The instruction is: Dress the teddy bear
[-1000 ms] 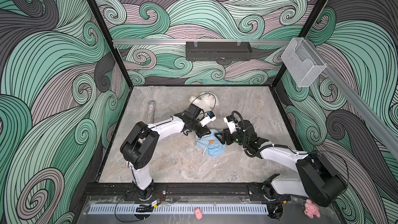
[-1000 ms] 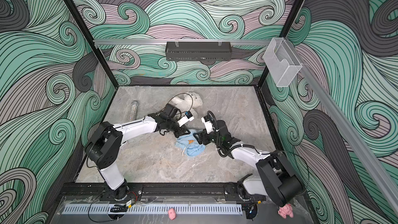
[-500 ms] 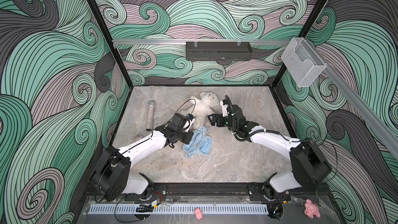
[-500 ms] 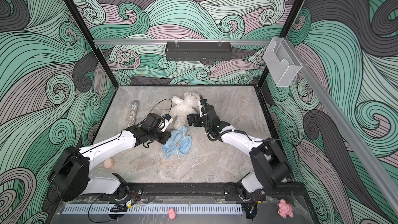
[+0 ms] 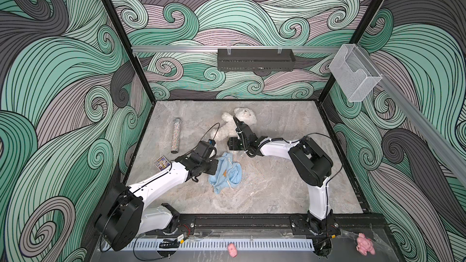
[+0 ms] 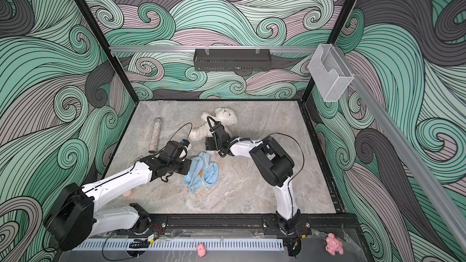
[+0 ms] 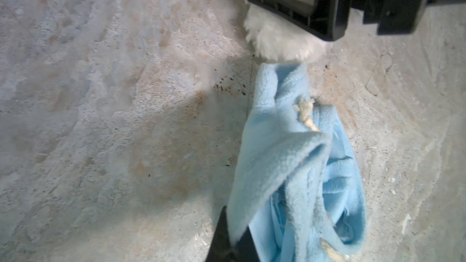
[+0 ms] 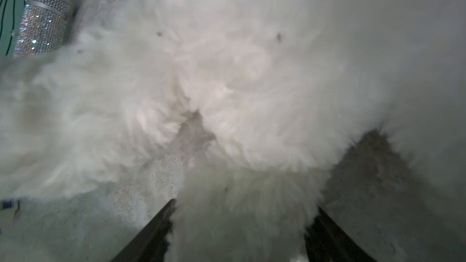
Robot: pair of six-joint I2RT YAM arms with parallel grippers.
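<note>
The teddy bear [image 5: 243, 118] lies on the bench [image 5: 277, 187] near the middle of its back edge, head toward the back. The right gripper [image 8: 242, 223] is down at one fluffy leg. Its fingers [image 8: 156, 228] stand apart on either side, with fur filling the gap; I cannot tell whether they squeeze it. Just beside that foot, toward the bench's middle, lies a crumpled blue hoodie [image 5: 227, 175]. The left gripper [image 5: 213, 167] is closed tight on a fold of it. A glittery microphone [image 5: 175, 134] and a small card [image 5: 161, 163] lie by the left edge.
</note>
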